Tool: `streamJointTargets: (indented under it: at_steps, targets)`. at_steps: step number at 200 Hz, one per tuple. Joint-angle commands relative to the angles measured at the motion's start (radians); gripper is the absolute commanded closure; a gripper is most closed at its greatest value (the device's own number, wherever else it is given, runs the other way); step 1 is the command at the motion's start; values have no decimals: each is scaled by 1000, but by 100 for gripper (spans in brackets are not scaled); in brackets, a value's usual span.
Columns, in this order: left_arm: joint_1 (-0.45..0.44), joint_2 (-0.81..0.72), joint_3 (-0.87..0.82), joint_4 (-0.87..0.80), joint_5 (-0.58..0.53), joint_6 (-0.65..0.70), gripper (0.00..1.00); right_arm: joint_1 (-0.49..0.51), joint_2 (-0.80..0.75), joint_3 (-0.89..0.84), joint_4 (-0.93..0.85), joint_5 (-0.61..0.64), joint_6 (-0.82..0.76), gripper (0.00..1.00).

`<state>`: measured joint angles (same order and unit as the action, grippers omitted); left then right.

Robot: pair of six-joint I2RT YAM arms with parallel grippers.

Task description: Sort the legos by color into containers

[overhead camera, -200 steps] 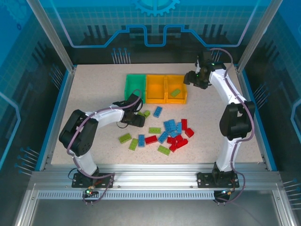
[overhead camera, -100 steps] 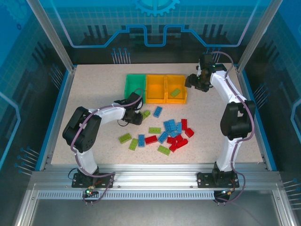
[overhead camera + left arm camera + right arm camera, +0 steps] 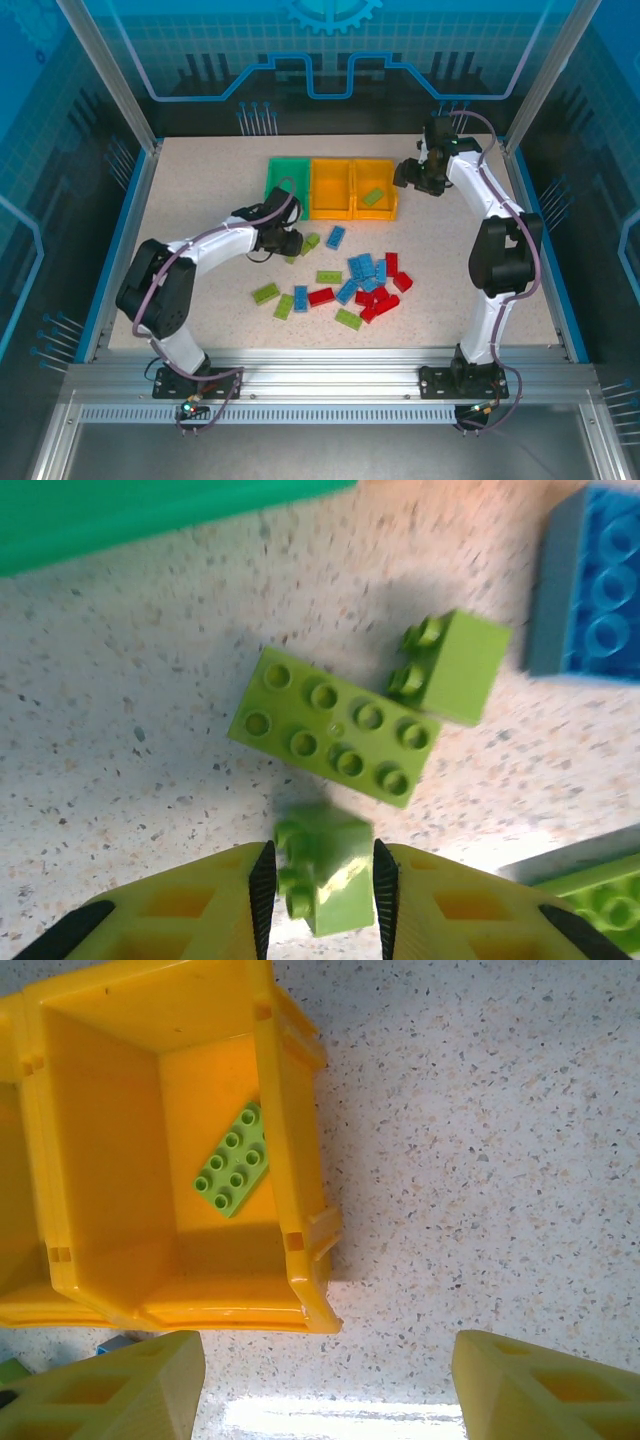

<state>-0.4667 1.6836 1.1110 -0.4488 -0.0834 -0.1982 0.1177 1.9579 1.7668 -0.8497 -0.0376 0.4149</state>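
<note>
My left gripper [image 3: 291, 243] [image 3: 318, 885] sits low over the table just in front of the green container [image 3: 287, 180], shut on a small lime green lego [image 3: 325, 865] with its studs facing left. Beyond it lie a long lime lego [image 3: 335, 725], a small lime one [image 3: 455, 665] and a blue one [image 3: 590, 590]. My right gripper [image 3: 412, 172] [image 3: 328, 1370] hangs open, holding nothing, right of the right orange container [image 3: 388, 200] [image 3: 290, 1140]. That container holds a lime lego [image 3: 373, 197] [image 3: 232, 1160]. The middle orange container [image 3: 331, 187] stands between the other two.
Loose legos are scattered mid-table: blue ones [image 3: 362, 270], red ones [image 3: 385, 300] and lime ones [image 3: 265, 293]. A blue frame rail [image 3: 120, 250] borders the tabletop. The green container's edge [image 3: 120, 510] lies along the top of the left wrist view.
My left gripper has shut on the small lime green lego, and its arm has shifted a little. The right gripper has drawn back slightly from the orange container and stayed open.
</note>
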Motion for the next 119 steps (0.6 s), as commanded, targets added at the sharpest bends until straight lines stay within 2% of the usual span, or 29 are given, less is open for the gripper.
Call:
streamJointTargets:
  at_steps: [1,22,47,84,119]
  targets:
    - [1,-69,42,-35,49,-71,65,-10,25,-9,21,-17,-28,34]
    - [-10,-83,73,-13,85,-100,66,-4,53,-1,34,-31,-39,39]
    - [-33,-39,192,-1,132,-121,66,8,89,19,28,-17,-44,44]
    - [-61,154,482,-13,231,-140,67,18,37,-75,98,-17,-19,46]
    - [-72,361,751,-76,256,-154,67,12,-43,-197,147,-16,-4,46]
